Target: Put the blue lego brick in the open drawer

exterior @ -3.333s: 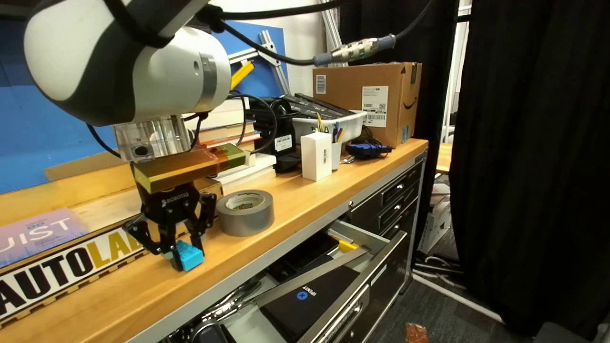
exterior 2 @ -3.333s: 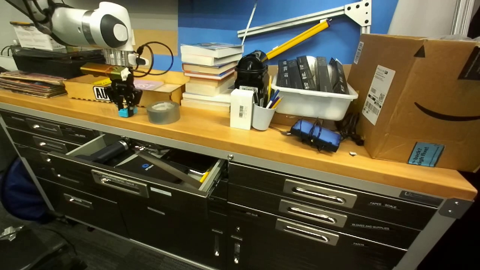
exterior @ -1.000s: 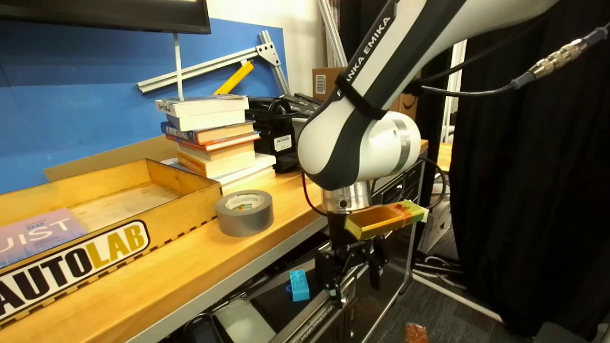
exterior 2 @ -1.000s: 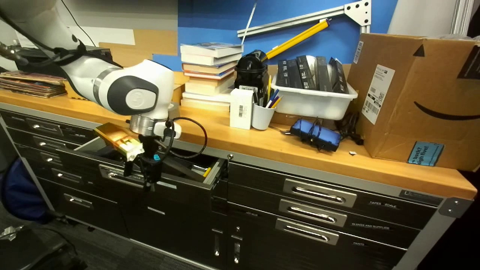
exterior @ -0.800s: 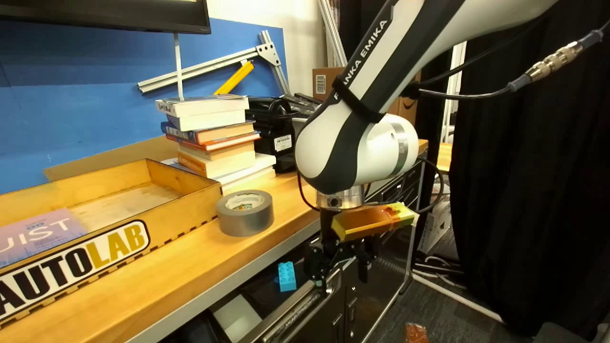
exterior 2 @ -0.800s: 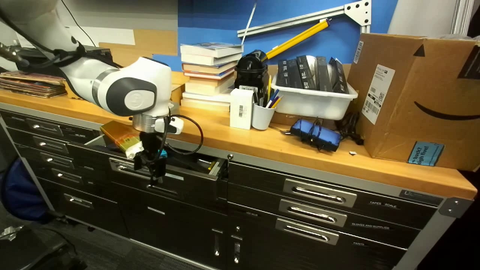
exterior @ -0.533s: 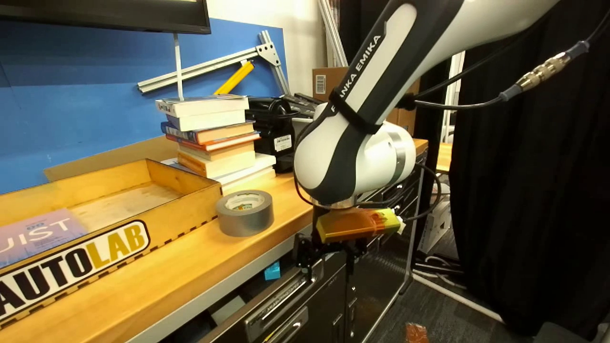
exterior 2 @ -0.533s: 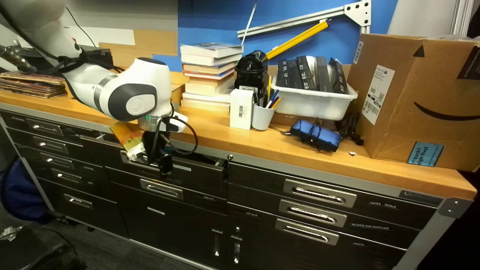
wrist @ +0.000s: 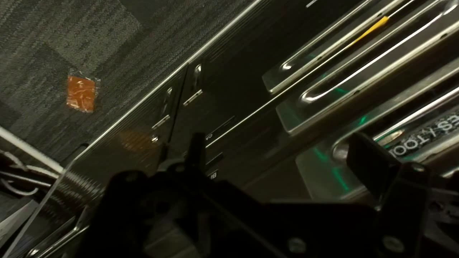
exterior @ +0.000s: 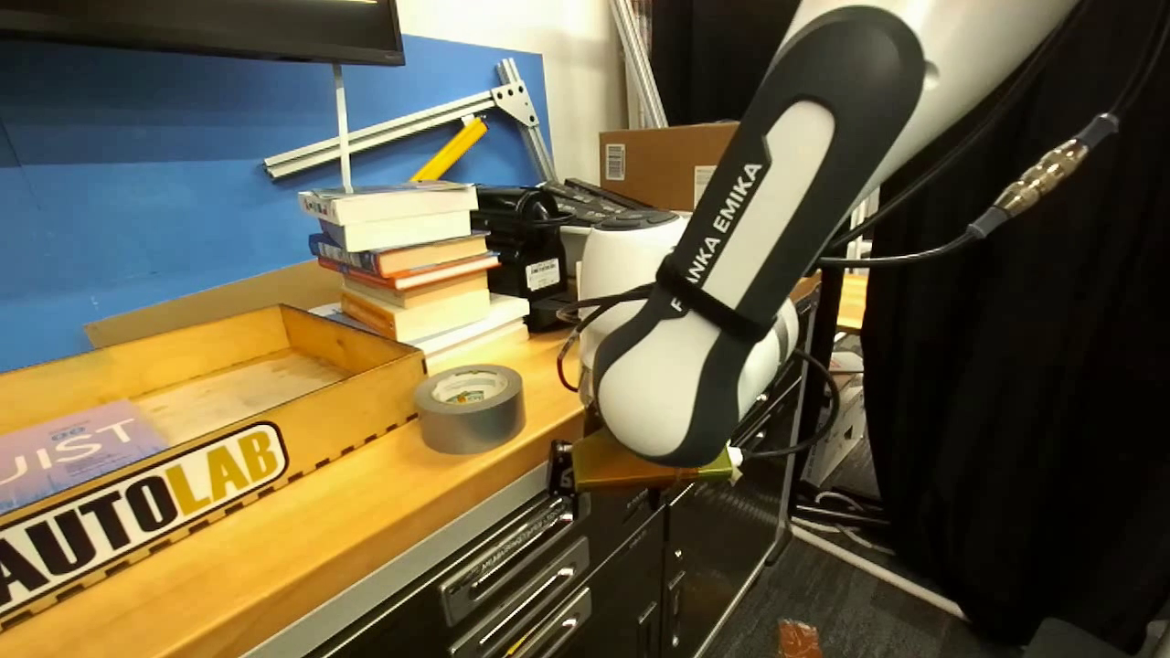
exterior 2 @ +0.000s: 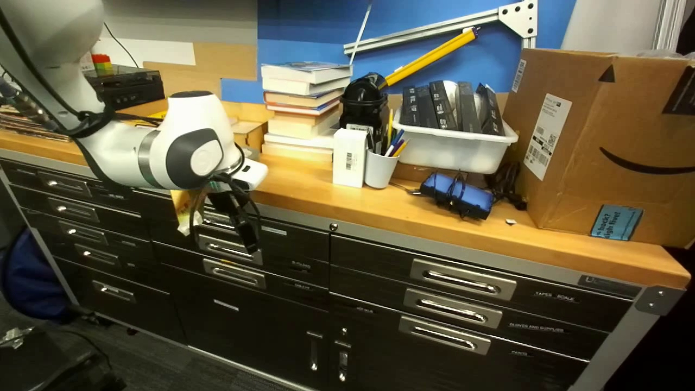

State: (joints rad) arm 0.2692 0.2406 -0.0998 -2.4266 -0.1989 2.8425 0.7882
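Since the earlier frame the drawer (exterior 2: 296,239) has slid in until its front looks flush, or nearly so, and the arm (exterior: 722,265) has tipped the jaws over. Jaws found wide apart, holding nothing. The drawer front faces them, the desk (exterior: 302,548) edge lies above their tips, and one finger (wrist: 371,165) overlaps the handle (exterior: 512,553) in the wrist view; contact cannot be confirmed. Brick not visible; judged to lie inside the drawer, beyond the front from the jaws. Step in hand, as judged: finishing the closure. Recommended: push square and level, stop once seated, then withdraw straight so no finger snags. Pose: arm reaching down, bent low, jaws off plumb.
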